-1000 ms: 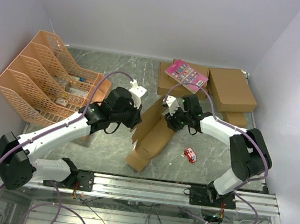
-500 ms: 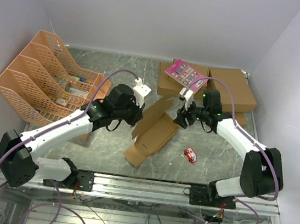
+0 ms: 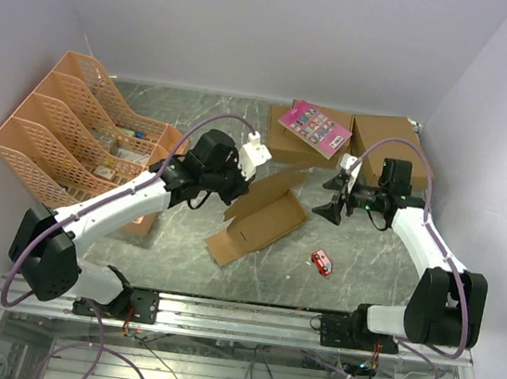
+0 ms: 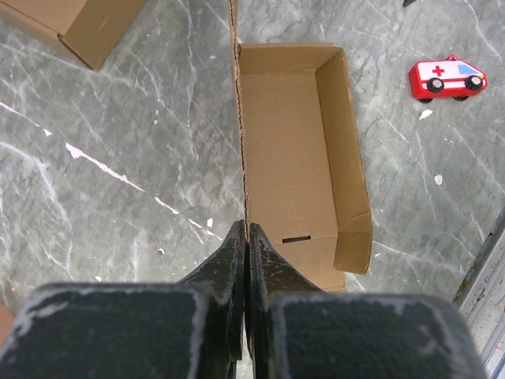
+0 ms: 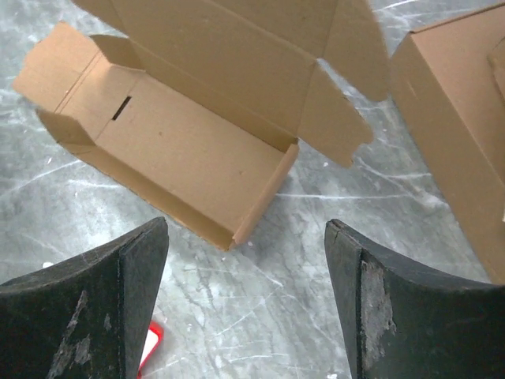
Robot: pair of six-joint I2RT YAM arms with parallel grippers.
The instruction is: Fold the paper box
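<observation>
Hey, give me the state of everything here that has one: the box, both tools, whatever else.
Paper box: tray walls up, lid open.
Left tool: shut on the paper box's edge.
Right tool: open, clear of the paper box.
Booklet: flat on a closed box.
Toy ambulance: loose, untouched.

The right claw (image 3: 331,198), a second ago closed in against the far end of the brown cardboard paper box (image 3: 264,219), now stands spread wide and clear of it. It is drawn back toward the right side of the grey marbled bench (image 3: 181,245), and the right arm's elbow has swung out toward the bench's right edge. The left claw (image 3: 235,185) sits farther from the arm bases and a little more to the right than before. The paper box has gone with it: its near end has slid away from the bench's near edge, and its long side has turned to lie more slantwise across the bench.
</observation>
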